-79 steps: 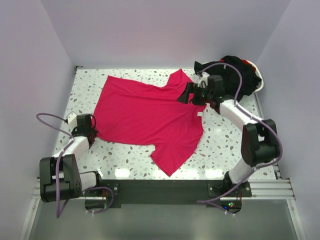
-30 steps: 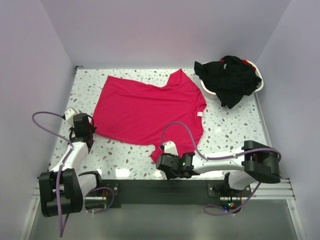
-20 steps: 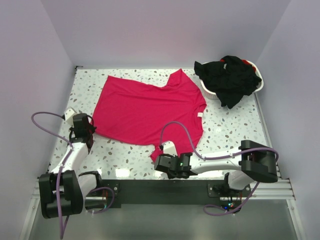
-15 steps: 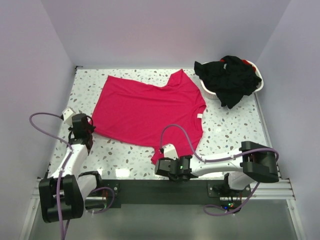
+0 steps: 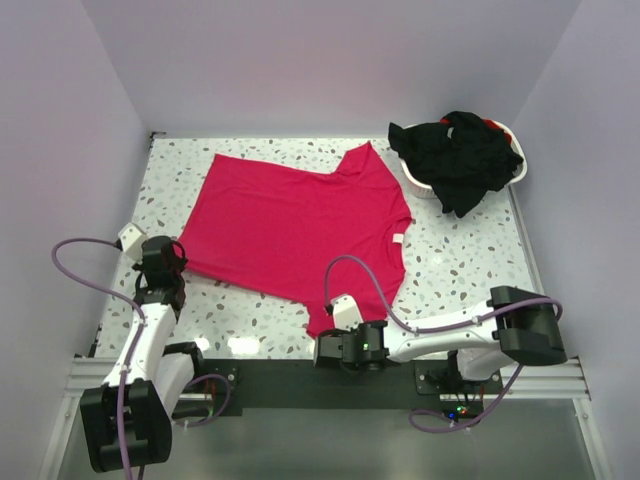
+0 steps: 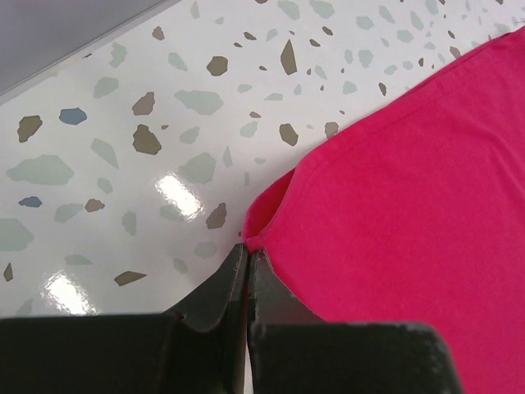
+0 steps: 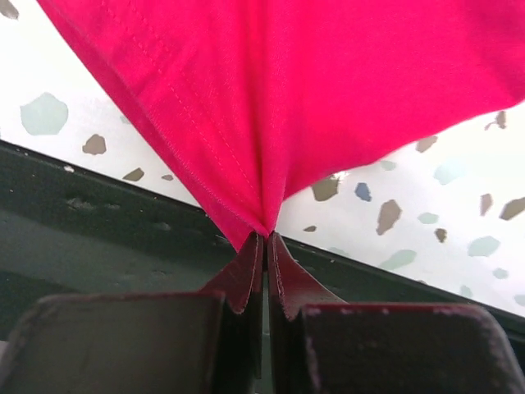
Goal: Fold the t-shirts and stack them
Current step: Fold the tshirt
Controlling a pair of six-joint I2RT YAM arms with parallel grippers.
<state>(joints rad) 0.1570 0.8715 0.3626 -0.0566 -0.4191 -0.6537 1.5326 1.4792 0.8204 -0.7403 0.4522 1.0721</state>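
The pinkish-red t-shirt (image 5: 300, 220) lies spread flat across the speckled table (image 5: 470, 270). My left gripper (image 5: 176, 268) is at its left corner. In the left wrist view that gripper (image 6: 247, 249) is shut on the edge of the red fabric (image 6: 410, 205). My right gripper (image 5: 320, 338) is at the near edge of the table. In the right wrist view this gripper (image 7: 265, 236) is shut on the shirt's near corner (image 7: 287, 82), and the cloth rises taut from it. The black t-shirts (image 5: 460, 155) are heaped in the white basket (image 5: 413, 181) at the far right.
The black front rail (image 5: 300, 375) runs just below the right gripper. Side walls close in the table on the left, right and back. Purple cables loop from both arms over the table.
The right gripper closed on the shirt's near corner. The left arm lifted its corner a little.
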